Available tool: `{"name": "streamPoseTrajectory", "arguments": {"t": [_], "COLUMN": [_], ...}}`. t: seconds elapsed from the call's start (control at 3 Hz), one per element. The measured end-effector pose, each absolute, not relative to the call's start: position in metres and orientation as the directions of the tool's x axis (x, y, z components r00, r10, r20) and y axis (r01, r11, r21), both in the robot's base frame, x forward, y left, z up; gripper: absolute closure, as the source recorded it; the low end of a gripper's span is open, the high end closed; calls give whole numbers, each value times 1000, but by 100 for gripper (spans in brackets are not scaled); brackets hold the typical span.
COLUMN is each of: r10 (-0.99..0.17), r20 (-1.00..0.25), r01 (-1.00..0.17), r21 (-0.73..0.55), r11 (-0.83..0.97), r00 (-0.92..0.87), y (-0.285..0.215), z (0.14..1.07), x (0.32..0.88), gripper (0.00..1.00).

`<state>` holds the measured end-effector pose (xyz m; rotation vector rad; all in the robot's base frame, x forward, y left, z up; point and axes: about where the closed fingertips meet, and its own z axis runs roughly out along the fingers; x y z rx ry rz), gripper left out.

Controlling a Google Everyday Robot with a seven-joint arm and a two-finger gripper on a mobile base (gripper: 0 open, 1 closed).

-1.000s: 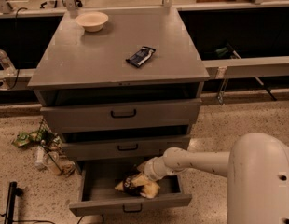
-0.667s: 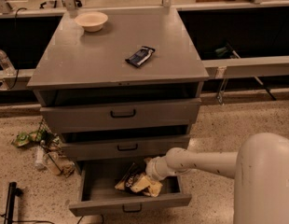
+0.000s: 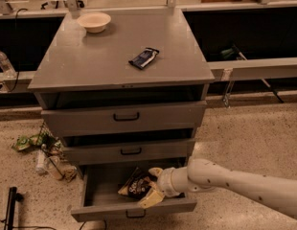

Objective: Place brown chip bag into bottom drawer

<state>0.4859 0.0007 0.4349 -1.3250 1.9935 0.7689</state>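
The brown chip bag lies inside the pulled-out bottom drawer, right of its middle, with its dark panel and white lettering facing up. My gripper reaches over the drawer from the right. Its cream fingers are spread, one at the bag's far side and one at its near side. The gripper is raised near the height of the drawer's rim, at the bag's right end. The white arm runs off to the lower right.
The two upper drawers are slightly ajar. On the cabinet top sit a cream bowl at the back left and a small dark blue-and-white packet. Litter and a bottle lie on the floor left of the cabinet.
The gripper has risen, still over the drawer. The bag stays in about the same place inside the drawer.
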Motion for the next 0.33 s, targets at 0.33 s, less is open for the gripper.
{"name": "streamPoseTrajectory", "arguments": {"t": [0.33], "r10": [-544], "r20": [-773], "r01": [-919], "r21": [125], "r11": [374], "r00": [-327], "y": [-28], "z": [445], "x": [480], "gripper": [0]}}
